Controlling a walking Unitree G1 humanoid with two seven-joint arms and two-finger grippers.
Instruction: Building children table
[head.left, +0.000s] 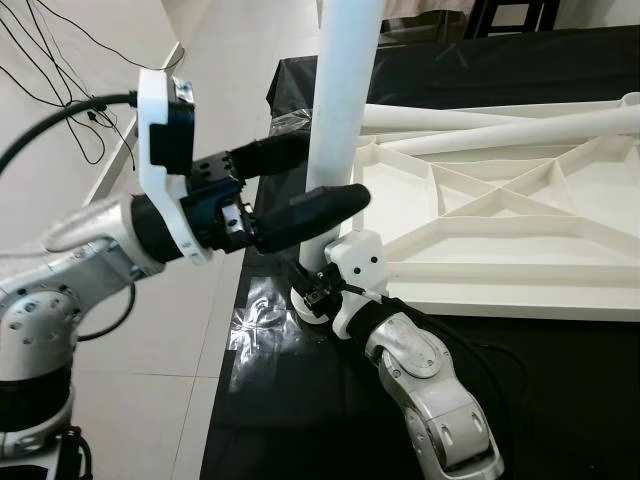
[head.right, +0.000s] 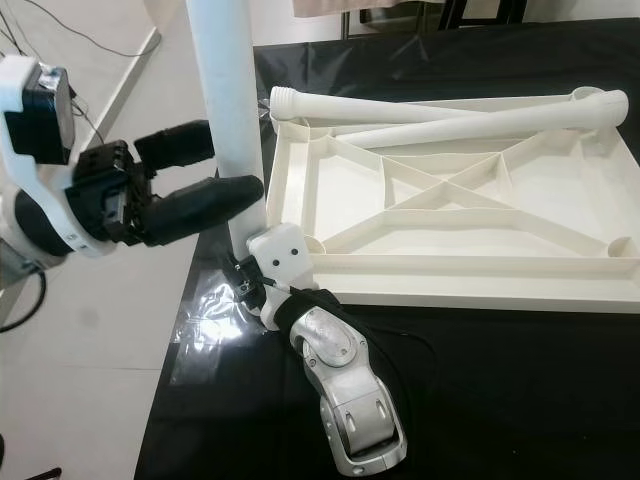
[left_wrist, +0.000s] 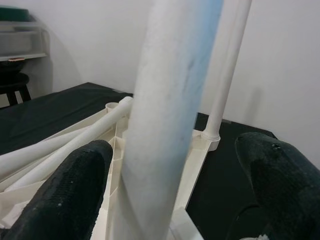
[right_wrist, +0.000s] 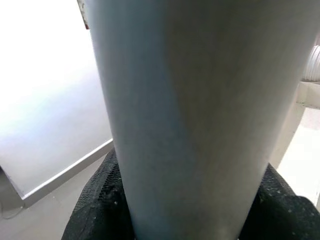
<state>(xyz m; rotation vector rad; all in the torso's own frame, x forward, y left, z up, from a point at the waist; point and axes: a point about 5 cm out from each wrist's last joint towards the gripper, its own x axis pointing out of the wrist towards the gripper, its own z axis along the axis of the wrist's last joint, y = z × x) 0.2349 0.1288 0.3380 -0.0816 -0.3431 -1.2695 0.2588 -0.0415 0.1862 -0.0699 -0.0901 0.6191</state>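
Observation:
A white ribbed table top (head.left: 500, 272) lies upside down on a black cloth. One white leg (head.left: 340, 100) stands upright at its near left corner. My left gripper (head.left: 330, 175) is open, its fingers (left_wrist: 75, 190) straddling the leg (left_wrist: 170, 100) partway up, with a gap on one side. My right gripper (head.left: 310, 290) is low at the foot of the leg, shut on it; its black fingers (right_wrist: 100, 200) press both sides of the leg (right_wrist: 185, 100). A second upright leg (left_wrist: 225, 75) stands at another corner.
Two loose white legs (head.left: 500, 125) lie across the far side of the table top. A crumpled clear plastic sheet (head.left: 260, 310) lies on the black cloth (head.left: 300, 420) near its left edge. Beyond that edge are pale floor tiles with black cables (head.left: 50, 60).

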